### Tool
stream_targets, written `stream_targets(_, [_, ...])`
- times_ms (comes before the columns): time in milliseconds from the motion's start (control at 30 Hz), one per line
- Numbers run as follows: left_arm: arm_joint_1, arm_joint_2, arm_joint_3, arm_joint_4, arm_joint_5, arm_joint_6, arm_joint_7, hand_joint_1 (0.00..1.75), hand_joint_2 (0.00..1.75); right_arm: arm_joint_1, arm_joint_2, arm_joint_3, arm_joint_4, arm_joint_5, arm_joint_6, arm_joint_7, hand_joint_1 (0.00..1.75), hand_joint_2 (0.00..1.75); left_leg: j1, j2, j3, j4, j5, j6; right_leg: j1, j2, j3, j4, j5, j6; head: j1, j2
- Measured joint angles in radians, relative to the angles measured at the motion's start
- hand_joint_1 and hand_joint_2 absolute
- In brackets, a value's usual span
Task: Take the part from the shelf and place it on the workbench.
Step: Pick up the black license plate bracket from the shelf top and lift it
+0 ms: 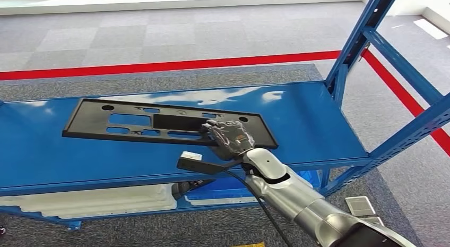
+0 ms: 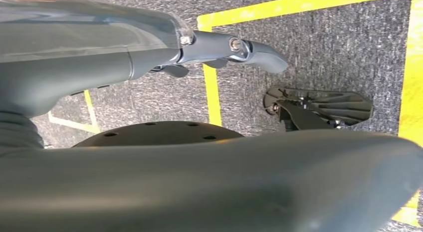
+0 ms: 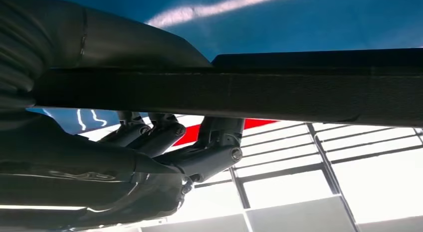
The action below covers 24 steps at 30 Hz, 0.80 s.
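Note:
The part [image 1: 132, 119] is a long, flat black plate with several cut-outs, held above the blue shelf board [image 1: 318, 119]. My right hand [image 1: 228, 136] grips it at its near right end, fingers over the top face. In the right wrist view the part's dark edge [image 3: 299, 95] runs between the thumb [image 3: 124, 42] on one side and the darker fingers [image 3: 209, 152] on the other. My left hand [image 2: 149, 57] hangs over the carpeted floor with one dark finger [image 2: 264, 52] stretched out and nothing in it.
Blue shelf uprights [image 1: 366, 34] rise at the right end. Below the board, a lower level holds a white foam piece [image 1: 106, 199] and a blue bin [image 1: 223, 188]. A red line [image 1: 159, 66] crosses the carpet beyond the shelf. Yellow tape [image 2: 214, 92] marks the floor.

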Motion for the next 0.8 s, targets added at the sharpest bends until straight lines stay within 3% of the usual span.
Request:
stream_targets(200, [0.003,0.003,0.005,0.0,0.019,-0.009,-0.057,0.0,0.0,0.08,-0.086,-0.044,-0.27,-0.131,0.015,-0.058,1.75,1.75,0.0,0.0,0.0,0.0,-0.001,0.0,0.0,0.0,-0.001,0.0,0.0,0.0,0.0,0.0])
stream_targets(333, [0.006,0.003,0.008,0.0,0.03,-0.016,-0.122,0.0,1.75,0.169,-0.152,-0.087,-0.464,-0.284,0.045,-0.12,1.75,1.75,0.0,0.0,-0.001,0.0,-0.001,0.0,0.0,-0.001,-0.001,-0.001,0.0,0.0,0.0,0.0])
stream_targets(600, [0.009,0.004,0.043,0.0,0.086,-0.011,-0.168,0.0,1.75,0.354,-0.271,-0.182,-0.811,-0.638,0.232,-0.264,1.75,1.75,-0.001,0.0,-0.002,0.0,-0.001,-0.001,-0.001,-0.001,-0.001,-0.001,0.0,0.0,0.0,0.0])
stream_targets(800, [0.01,0.004,0.072,0.0,0.107,-0.001,-0.162,0.0,1.75,0.446,-0.311,-0.21,-0.973,-0.809,0.408,-0.31,1.75,1.75,-0.001,0.0,-0.002,0.0,-0.001,-0.001,-0.001,0.0,-0.001,-0.001,0.0,0.0,0.0,0.0])
